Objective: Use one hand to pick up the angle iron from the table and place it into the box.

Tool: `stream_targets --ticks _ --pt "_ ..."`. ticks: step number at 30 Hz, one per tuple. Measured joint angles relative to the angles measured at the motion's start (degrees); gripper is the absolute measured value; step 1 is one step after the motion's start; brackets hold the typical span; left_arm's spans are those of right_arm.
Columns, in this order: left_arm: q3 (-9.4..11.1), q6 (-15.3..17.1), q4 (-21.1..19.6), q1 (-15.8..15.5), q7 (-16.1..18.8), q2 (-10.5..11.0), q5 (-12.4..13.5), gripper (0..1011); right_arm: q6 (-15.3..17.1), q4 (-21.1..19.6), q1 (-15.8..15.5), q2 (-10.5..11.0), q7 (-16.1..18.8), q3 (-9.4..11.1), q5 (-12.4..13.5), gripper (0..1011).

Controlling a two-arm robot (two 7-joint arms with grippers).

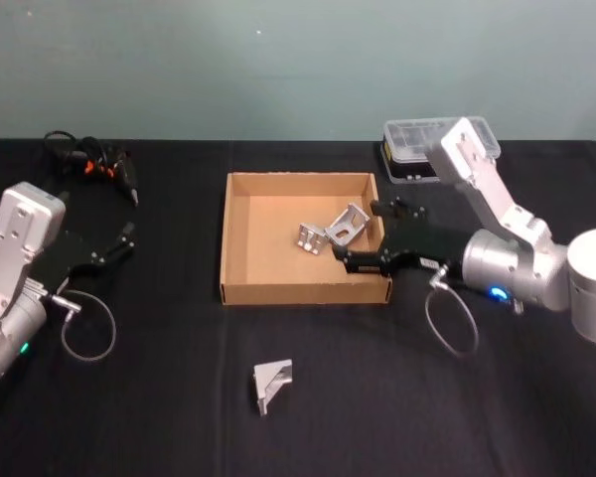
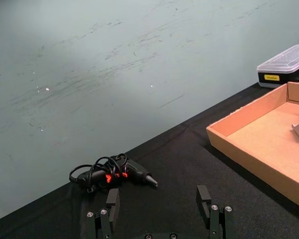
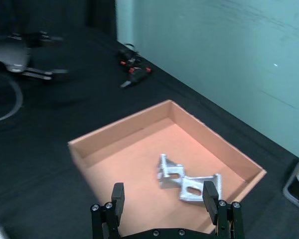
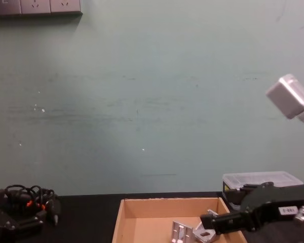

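One silver angle iron [image 1: 272,384] lies on the black table [image 1: 159,397], in front of the tan cardboard box [image 1: 298,293]. Two more angle irons [image 1: 311,238] [image 1: 349,224] rest inside the box, toward its right side. My right gripper [image 1: 356,233] reaches over the box's right wall, open and empty. In the right wrist view its fingers [image 3: 117,196] spread above the two pieces [image 3: 168,169] [image 3: 199,185] inside the box [image 3: 114,134]. The chest view shows the gripper [image 4: 213,223] just right of the pieces [image 4: 181,233]. My left gripper [image 1: 127,243] hovers open at the far left.
A clear-lidded plastic case [image 1: 427,149] stands behind the box's right corner. A black tool with orange marks and a coiled cord [image 1: 94,167] lies at the back left. Cable loops hang from both wrists [image 1: 87,333] [image 1: 452,323].
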Motion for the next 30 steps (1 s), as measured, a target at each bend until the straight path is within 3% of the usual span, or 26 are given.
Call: stream_targets --ticks 5,11,19,30 --pt "0.0 0.0 0.0 0.0 0.0 0.0 0.0 1011 -2.07 -4.3 -2.79 2.52 2.57 0.01 1.41 1002" --pt "0.0 0.0 0.0 0.0 0.0 0.0 0.0 1011 -4.61 -7.86 -4.39 4.04 4.32 -2.64 0.47 1002" --pt "0.0 0.0 0.0 0.0 0.0 0.0 0.0 1011 -6.58 -9.1 -4.48 4.87 6.8 -5.52 -0.71 1002" --pt "0.0 0.0 0.0 0.0 0.0 0.0 0.0 1011 -5.79 -7.87 -2.96 5.71 9.52 -8.9 -2.57 1003"
